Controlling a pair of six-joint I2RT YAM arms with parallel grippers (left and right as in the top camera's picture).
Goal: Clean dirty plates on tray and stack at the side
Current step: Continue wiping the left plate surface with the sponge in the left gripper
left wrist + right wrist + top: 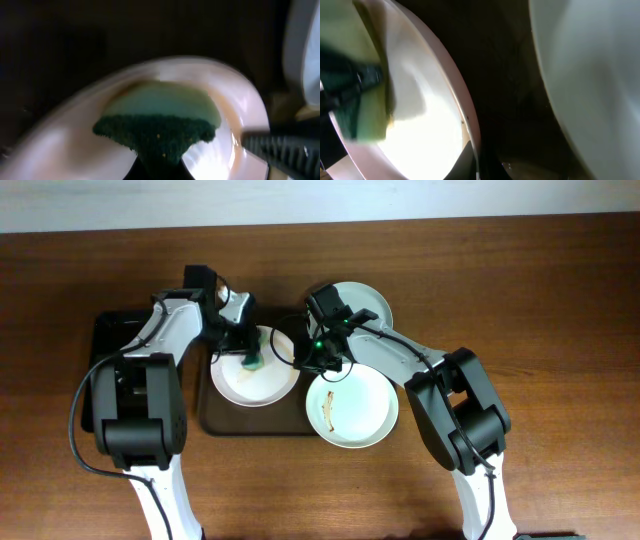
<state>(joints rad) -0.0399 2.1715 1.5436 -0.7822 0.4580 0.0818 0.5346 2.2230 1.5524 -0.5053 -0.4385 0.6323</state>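
Green scouring sponge (157, 132), clamped in your left jaws, presses the pale round plate (240, 388); your right jaws pinch its rim.

A robotics lab bench: left arm (140, 405) and right arm (465, 415) mounted at a wooden table (560, 300).

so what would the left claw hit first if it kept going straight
The left claw holds a green sponge, so the plate right under it, likely; depth is blurry here.
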